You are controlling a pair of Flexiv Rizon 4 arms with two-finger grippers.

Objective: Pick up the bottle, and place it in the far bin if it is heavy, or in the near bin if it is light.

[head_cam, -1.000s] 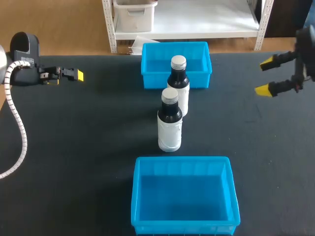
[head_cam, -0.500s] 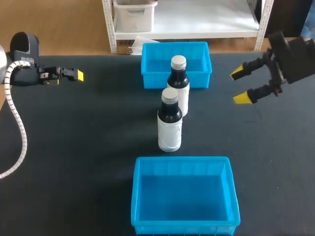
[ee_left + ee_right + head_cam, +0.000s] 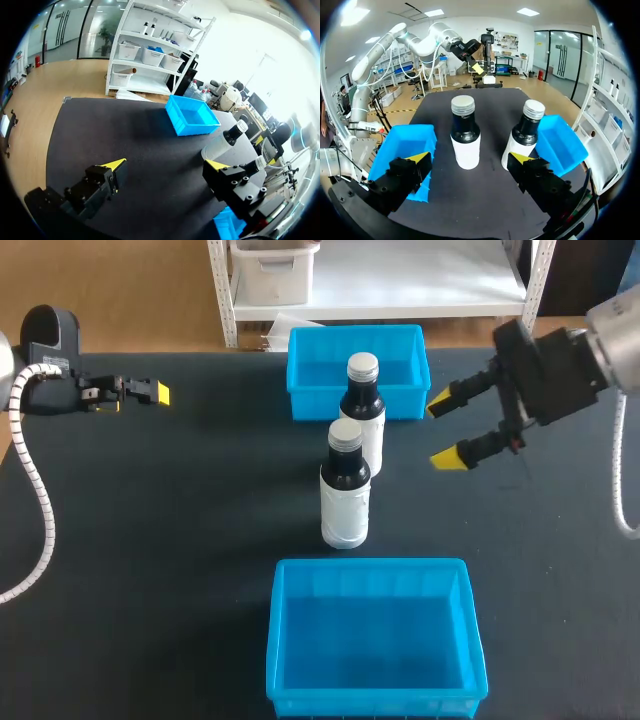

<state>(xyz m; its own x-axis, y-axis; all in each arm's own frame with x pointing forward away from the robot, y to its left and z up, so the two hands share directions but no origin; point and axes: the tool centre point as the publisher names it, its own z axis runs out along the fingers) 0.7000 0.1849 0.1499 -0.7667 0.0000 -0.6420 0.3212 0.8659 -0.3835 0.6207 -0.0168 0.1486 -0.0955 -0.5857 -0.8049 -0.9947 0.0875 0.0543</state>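
Right gripper (image 3: 442, 430) gaped beside the farther dark, white-labelled bottle (image 3: 362, 405), which partly hid the far blue plastic bin (image 3: 310, 370); left gripper (image 3: 167, 165) gaped too.

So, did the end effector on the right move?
Yes. The right end effector has moved left, and it is now much closer to the right side of the far bin and to the far bottle.

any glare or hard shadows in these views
Head view: even light, no hard shadow by near bottle or far bottle. Left wrist view: white glare washes out part of the view beyond them. Right wrist view: no glare on either.
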